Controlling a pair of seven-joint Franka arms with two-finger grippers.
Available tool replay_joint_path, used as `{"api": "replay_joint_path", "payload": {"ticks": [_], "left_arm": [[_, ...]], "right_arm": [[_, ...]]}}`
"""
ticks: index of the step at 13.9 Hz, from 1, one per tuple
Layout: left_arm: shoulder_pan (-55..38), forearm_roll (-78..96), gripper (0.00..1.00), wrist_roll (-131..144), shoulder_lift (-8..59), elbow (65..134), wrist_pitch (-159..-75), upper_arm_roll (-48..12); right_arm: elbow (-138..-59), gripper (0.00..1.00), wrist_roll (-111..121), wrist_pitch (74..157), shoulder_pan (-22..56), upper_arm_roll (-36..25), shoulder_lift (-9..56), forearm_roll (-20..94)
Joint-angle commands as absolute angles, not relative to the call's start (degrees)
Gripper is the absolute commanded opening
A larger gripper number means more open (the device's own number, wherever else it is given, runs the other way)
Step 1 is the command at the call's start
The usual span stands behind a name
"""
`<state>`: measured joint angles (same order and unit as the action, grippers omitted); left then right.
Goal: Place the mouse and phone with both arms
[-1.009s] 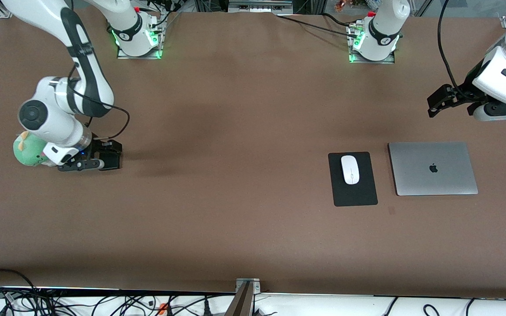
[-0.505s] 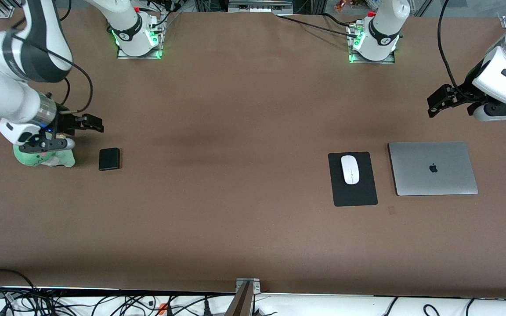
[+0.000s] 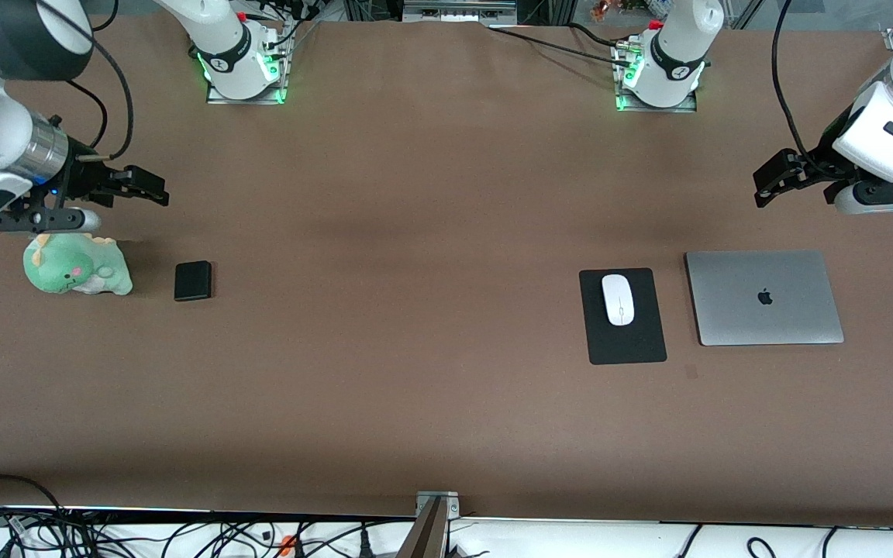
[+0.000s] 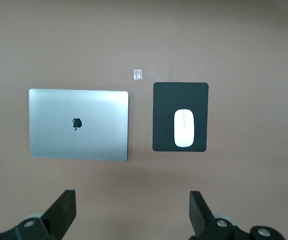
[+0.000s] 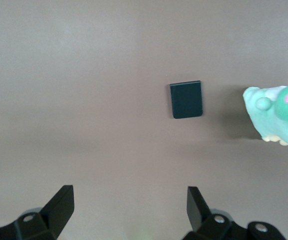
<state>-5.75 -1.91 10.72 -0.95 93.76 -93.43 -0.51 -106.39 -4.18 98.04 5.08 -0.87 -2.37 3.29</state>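
Observation:
The white mouse (image 3: 618, 299) lies on a black mouse pad (image 3: 623, 341) toward the left arm's end of the table; it also shows in the left wrist view (image 4: 184, 128). The black phone (image 3: 193, 280) lies flat on the table toward the right arm's end, also in the right wrist view (image 5: 186, 99). My right gripper (image 3: 153, 188) is open and empty, up in the air over bare table near the phone. My left gripper (image 3: 766, 184) is open and empty, raised over bare table near the laptop.
A closed silver laptop (image 3: 763, 297) lies beside the mouse pad. A green plush toy (image 3: 74, 266) sits beside the phone. A small clear scrap (image 4: 138, 74) lies near the pad's corner. The arm bases (image 3: 245, 66) stand at the table's edge.
My right gripper let go of the phone, which now lies on the table, and rose away from it. The left arm has not moved.

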Motion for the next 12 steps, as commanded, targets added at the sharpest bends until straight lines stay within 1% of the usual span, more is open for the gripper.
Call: {"api": "replay_joint_path", "payload": {"ticks": [1,2,4,6,12], "left_arm": [[-5.3,-1.1,1.0,10.8,-0.2,91.8,-92.3,-1.0],[-5.3,-1.1,1.0,10.8,-0.1,91.5,-92.3,-1.1],[-5.3,-1.1,1.0,10.8,0.1,91.5,-92.3,-1.1],[-5.3,-1.1,1.0,10.8,0.1,91.4,-92.3,-1.0],[-5.3,-1.1,1.0,10.8,0.2,91.4,-92.3,-1.1]], "right_arm": [[-106.6,1.0,-7.0,96.0,1.1,2.5,-4.7,1.2],[-106.0,1.0,-7.0,95.4,0.1,3.2,-4.8,1.2],[-101.5,1.0,-7.1,91.0,-1.7,4.9,-4.8,1.2],[-97.4,1.0,-7.1,88.3,-1.7,4.7,-4.8,1.2],[-96.1,1.0,-7.1,86.2,-1.7,4.3,-6.0,1.4]]}}
